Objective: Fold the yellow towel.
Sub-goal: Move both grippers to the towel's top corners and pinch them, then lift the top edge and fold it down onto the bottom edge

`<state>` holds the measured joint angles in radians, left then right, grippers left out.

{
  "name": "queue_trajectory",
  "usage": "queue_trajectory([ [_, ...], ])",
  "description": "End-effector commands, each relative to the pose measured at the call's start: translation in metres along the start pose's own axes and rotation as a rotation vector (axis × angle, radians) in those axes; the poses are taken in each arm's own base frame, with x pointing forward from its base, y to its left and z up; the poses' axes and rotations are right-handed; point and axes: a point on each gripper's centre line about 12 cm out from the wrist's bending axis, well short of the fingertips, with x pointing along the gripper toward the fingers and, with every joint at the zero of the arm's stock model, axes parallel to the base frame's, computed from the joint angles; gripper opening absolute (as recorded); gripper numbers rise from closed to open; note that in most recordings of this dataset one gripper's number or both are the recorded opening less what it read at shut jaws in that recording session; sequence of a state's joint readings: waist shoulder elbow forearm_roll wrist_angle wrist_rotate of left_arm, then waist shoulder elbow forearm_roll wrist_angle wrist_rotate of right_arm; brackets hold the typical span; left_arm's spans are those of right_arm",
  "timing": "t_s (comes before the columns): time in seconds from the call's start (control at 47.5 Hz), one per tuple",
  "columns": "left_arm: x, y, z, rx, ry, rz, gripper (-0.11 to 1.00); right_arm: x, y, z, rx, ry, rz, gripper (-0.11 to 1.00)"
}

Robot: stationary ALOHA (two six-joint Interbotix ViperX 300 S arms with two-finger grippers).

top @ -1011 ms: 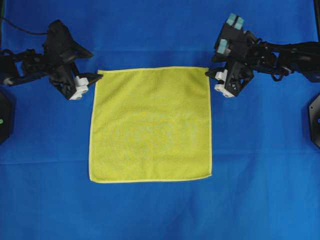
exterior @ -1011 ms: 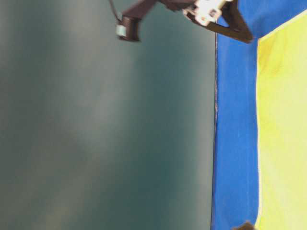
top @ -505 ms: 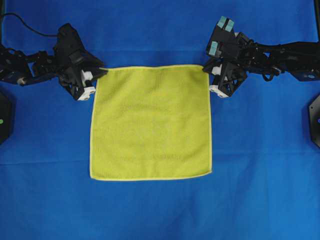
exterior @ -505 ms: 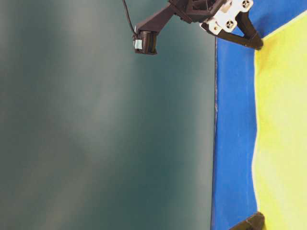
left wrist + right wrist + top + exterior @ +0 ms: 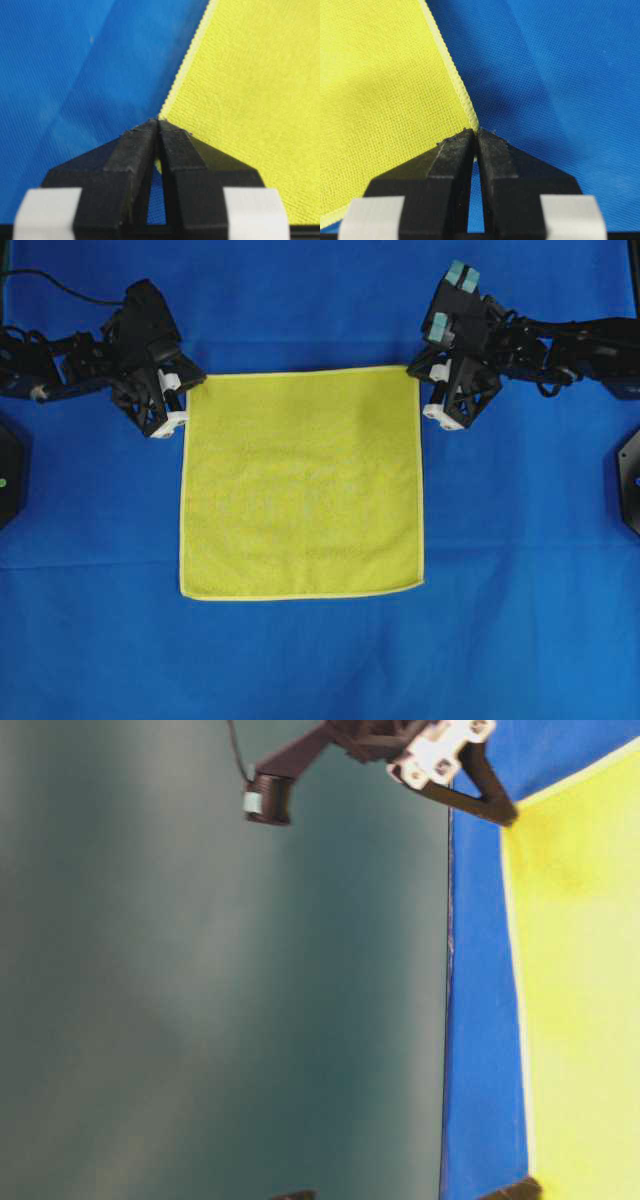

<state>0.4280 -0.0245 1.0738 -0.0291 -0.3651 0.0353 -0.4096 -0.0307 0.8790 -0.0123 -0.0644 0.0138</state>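
Overhead view: the yellow towel (image 5: 300,483) lies spread flat, roughly square, in the middle of the frame on the blue table cover (image 5: 320,660). A thin paler hem runs around its edges.

Left gripper (image 5: 183,392) sits at the towel's upper-left corner; right gripper (image 5: 424,375) at the upper-right corner. Both arms reach in from the frame's side edges, dark links with white blocks near the fingers.

Left wrist view: the black fingers (image 5: 132,150) are pressed together at the tips, pinching the towel's hem corner (image 5: 161,117) (a sliver of yellow shows in the narrow gap below the tips). Cloth fills the right of that frame, blue cover the left.

Right wrist view: same arrangement mirrored. Jaws closed tight on the hem corner (image 5: 475,125), yellow to the left, blue to the right.

Table-level view: turned sideways and blurred; towel (image 5: 580,980) at right, a grey-green backdrop (image 5: 200,980) filling the left.
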Motion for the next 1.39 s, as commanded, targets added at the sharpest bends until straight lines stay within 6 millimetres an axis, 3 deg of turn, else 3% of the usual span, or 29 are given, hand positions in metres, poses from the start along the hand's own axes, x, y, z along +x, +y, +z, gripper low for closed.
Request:
queue_trajectory([
  [0.0, -0.004, 0.001, 0.015, 0.009, -0.028, 0.004, 0.01, -0.009, 0.0, 0.011, 0.001, -0.032, -0.001, 0.04],
  [0.274, -0.011, 0.0, 0.025, 0.025, -0.022, -0.002, 0.01, -0.01, -0.001, 0.006, 0.01, -0.009, -0.002, 0.04],
  [0.442, -0.026, -0.017, 0.031, 0.049, -0.019, -0.05, 0.01, -0.017, 0.01, 0.006, -0.001, -0.014, 0.022, 0.04],
  [0.632, -0.042, -0.059, 0.027, 0.115, -0.001, -0.167, 0.01, -0.032, 0.045, 0.011, -0.034, -0.026, 0.102, 0.04],
  [0.989, -0.067, -0.144, 0.0, 0.13, 0.098, -0.403, 0.01, -0.049, 0.128, -0.018, -0.014, 0.09, 0.282, 0.04],
  [1.116, -0.069, -0.16, -0.004, 0.156, 0.129, -0.437, 0.01, -0.055, 0.155, -0.027, -0.004, 0.118, 0.338, 0.04],
  [1.368, -0.08, -0.207, -0.016, 0.193, 0.213, -0.526, 0.01, -0.058, 0.191, -0.041, -0.026, 0.159, 0.403, 0.04],
])
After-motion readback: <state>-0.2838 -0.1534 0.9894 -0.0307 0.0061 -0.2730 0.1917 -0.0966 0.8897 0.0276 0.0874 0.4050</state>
